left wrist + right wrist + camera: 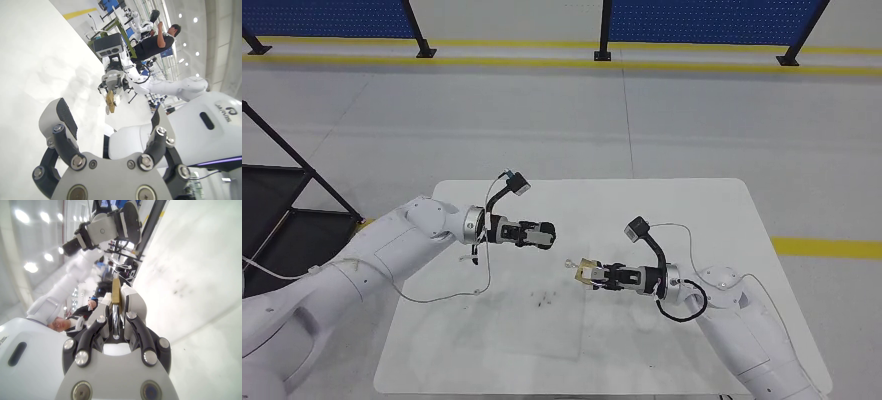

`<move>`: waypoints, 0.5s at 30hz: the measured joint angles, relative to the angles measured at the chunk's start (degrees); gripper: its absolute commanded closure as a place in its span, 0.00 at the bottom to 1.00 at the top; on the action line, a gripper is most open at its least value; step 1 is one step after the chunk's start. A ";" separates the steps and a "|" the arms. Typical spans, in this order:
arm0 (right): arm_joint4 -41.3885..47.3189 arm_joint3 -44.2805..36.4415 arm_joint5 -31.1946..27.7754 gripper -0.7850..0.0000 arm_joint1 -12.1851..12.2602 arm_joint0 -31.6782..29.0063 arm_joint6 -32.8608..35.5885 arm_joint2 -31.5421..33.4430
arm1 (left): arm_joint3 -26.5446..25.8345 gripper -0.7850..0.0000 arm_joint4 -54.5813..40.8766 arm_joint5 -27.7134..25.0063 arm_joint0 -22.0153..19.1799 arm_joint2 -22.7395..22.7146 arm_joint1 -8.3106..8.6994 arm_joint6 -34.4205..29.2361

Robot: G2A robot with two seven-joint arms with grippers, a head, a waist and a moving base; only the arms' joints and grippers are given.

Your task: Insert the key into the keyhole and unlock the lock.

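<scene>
My right gripper point(116, 294) is shut on a brass padlock point(115, 292) and holds it above the middle of the white table point(692, 210). The padlock's silver shackle point(115, 323) points back between the fingers. In the left wrist view the padlock point(111, 103) shows end-on, and a small silver key point(107, 110) sticks out of its free end. The top view shows the padlock point(588, 271) and the key point(572, 264) at the right gripper point(594, 274). My left gripper point(110, 108) is open and empty. It hangs a short way from the key, seen from above as the left gripper point(545, 233).
Small dark specks point(542, 295) mark the table below the two grippers. A black metal frame point(282, 200) stands off the table's left side. The table's front and right parts are bare.
</scene>
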 measured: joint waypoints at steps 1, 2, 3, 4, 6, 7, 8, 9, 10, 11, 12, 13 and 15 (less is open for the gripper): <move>0.00 0.00 0.00 1.00 0.00 0.00 0.00 0.00 | -0.05 0.00 -1.08 1.41 0.18 -0.19 -0.13 -1.41; 0.00 0.00 0.00 1.00 0.00 0.00 0.00 0.00 | 0.08 0.00 -1.80 2.81 0.45 -0.52 -0.31 -2.81; 0.00 0.00 0.00 1.00 0.00 0.00 0.00 0.00 | 0.29 0.00 -1.66 3.66 0.68 -0.67 -0.47 -3.66; 0.00 0.00 0.00 1.00 0.00 0.00 0.00 0.00 | 0.74 0.00 -0.75 4.56 0.92 -0.80 -0.72 -4.54; 0.00 0.00 0.00 1.00 0.00 0.00 0.00 0.00 | 1.34 0.00 0.48 5.22 1.31 -0.97 -1.19 -5.18; 0.00 0.00 0.00 1.00 0.00 0.00 0.00 0.00 | 1.50 0.00 0.77 5.45 1.51 -1.07 -1.46 -5.41; 0.00 0.00 0.00 1.00 0.00 0.00 0.00 0.00 | 1.56 0.00 1.08 5.82 1.73 -1.22 -1.81 -5.78; 0.00 0.00 0.00 1.00 0.00 0.00 0.00 0.00 | 1.57 0.00 1.25 6.13 1.90 -1.32 -2.06 -6.09; 0.00 0.00 0.00 1.00 0.00 0.00 0.00 0.00 | 1.68 0.00 1.32 6.51 2.15 -1.50 -2.38 -6.47; 0.00 0.00 0.00 1.00 0.00 0.00 0.00 0.00 | 1.88 0.00 1.39 6.67 2.35 -1.67 -2.61 -6.63; 0.00 0.00 0.00 1.00 0.00 0.00 0.00 0.00 | 2.15 0.00 1.44 6.70 2.58 -1.84 -2.84 -6.65; 0.00 0.00 0.00 1.00 0.00 0.00 0.00 0.00 | 2.56 0.00 1.30 6.73 2.95 -2.07 -3.16 -6.68; 0.00 0.00 0.00 1.00 0.00 0.00 0.00 0.00 | 3.23 0.00 0.97 6.85 3.50 -2.43 -3.67 -6.80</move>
